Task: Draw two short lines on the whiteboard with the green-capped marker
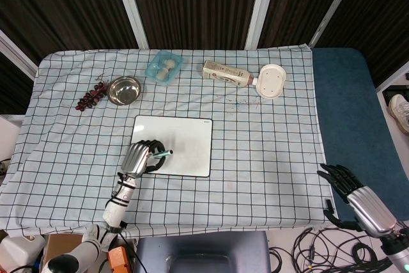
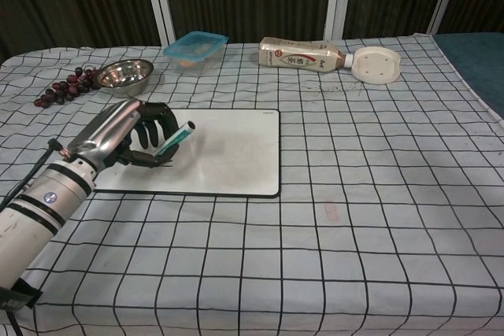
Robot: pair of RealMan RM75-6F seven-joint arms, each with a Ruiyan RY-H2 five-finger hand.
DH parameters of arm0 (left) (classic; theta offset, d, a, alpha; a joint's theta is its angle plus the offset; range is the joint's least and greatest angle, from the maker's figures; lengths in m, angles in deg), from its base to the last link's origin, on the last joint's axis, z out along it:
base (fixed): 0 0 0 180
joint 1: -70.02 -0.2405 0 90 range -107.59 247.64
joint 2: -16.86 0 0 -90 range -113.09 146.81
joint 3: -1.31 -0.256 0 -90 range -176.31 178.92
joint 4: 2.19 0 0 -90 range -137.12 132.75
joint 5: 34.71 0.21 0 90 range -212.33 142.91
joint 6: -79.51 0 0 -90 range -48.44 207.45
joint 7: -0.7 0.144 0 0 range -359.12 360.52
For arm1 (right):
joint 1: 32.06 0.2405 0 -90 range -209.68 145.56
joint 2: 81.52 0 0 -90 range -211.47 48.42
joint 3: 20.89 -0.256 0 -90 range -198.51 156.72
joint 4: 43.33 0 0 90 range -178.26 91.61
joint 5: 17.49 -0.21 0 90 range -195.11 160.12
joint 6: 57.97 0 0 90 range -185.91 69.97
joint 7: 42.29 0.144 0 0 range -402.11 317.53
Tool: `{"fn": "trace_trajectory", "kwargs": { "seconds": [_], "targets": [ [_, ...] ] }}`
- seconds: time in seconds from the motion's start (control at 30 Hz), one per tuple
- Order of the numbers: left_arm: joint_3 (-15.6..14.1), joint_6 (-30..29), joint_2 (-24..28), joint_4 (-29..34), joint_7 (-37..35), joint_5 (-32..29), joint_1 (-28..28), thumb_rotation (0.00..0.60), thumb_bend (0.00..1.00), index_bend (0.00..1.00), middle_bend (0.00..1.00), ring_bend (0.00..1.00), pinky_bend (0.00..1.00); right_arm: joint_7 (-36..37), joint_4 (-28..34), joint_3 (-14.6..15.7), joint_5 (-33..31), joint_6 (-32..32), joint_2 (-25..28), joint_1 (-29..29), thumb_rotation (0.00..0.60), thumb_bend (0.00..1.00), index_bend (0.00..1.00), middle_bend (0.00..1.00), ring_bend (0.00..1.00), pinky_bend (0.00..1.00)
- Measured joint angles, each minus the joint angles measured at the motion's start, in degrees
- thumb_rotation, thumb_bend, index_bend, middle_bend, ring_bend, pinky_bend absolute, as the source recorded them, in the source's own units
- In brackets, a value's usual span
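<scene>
Fingers of my left hand (image 2: 118, 135) were curled round the green-capped marker (image 2: 174, 139), gripping it so that it slanted up and to the right out of my fist, over the near left part of the whiteboard (image 2: 228, 151). From the chest view I could not tell whether its lower end touched the board. My right hand (image 1: 358, 199) hung off the near right corner of the table, well apart from the whiteboard, its dark fingers (image 1: 335, 177) spread apart and holding nothing; only the head view showed it.

The whiteboard lay flat on the checked tablecloth (image 2: 378, 194), and I could make out a short dark line on its surface, just by my left hand's fingers. Beyond the whiteboard's far left corner stood a metal bowl (image 2: 124, 75), with a bunch of dark grapes (image 2: 61, 88) just to the left of it. Behind the whiteboard's far edge sat a blue container (image 2: 195, 46). Further right of that, a bottle (image 2: 299, 54) lay on its side, its neck pointing at a white dish (image 2: 376, 64) just beside it.
</scene>
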Motion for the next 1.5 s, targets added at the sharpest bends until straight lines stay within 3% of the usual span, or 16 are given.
{"fn": "trace_trajectory", "kwargs": {
  "seconds": [0.3, 0.6, 0.77, 0.97, 1.2, 1.5],
  "targets": [
    [0.28, -0.61, 0.58, -0.43, -1.14, -0.32, -0.39, 0.6, 0.57, 0.76, 0.75, 0.56, 0.57, 0.04, 0.06, 0.01, 0.11, 0.4, -0.01, -0.16, 0.6, 0.28, 0.0, 0.0, 0.0, 0.01],
    [0.66, -6.74, 2.66, 1.76, -0.81, 0.32, -0.57, 0.6, 0.57, 0.76, 0.75, 0.56, 0.57, 0.51, -0.08, -0.03, 0.6, 1.57, -0.11, -0.48, 0.6, 0.28, 0.0, 0.0, 0.0, 0.01],
    [1.51, -8.19, 6.98, 2.01, 2.67, -0.15, -1.11, 0.6, 0.56, 0.75, 0.75, 0.56, 0.44, 0.7, -0.28, 0.28, 1.43, 2.03, -0.15, -0.57, 0.6, 0.28, 0.0, 0.0, 0.0, 0.01],
    [2.06, -2.86, 11.72, -2.77, 7.66, -1.98, -2.84, 0.6, 0.56, 0.74, 0.74, 0.53, 0.34, -0.07, -0.1, 0.5, 1.64, 1.32, -0.21, -0.41, 0.6, 0.28, 0.0, 0.0, 0.0, 0.01],
    [0.4, 5.8, 13.69, -7.07, 15.18, -2.33, -5.42, 0.6, 0.55, 0.7, 0.69, 0.43, 0.25, -1.57, 0.48, 0.59, 1.63, 0.05, -0.51, -0.06, 0.6, 0.28, 0.0, 0.0, 0.0, 0.01],
    [-1.25, 9.99, 13.98, -7.54, 17.87, -1.94, -6.2, 0.6, 0.43, 0.45, 0.51, 0.3, 0.18, -1.73, 0.86, 0.67, 1.39, -0.29, -0.37, 0.09, 0.6, 0.28, 0.0, 0.0, 0.0, 0.01]
  ]
}}
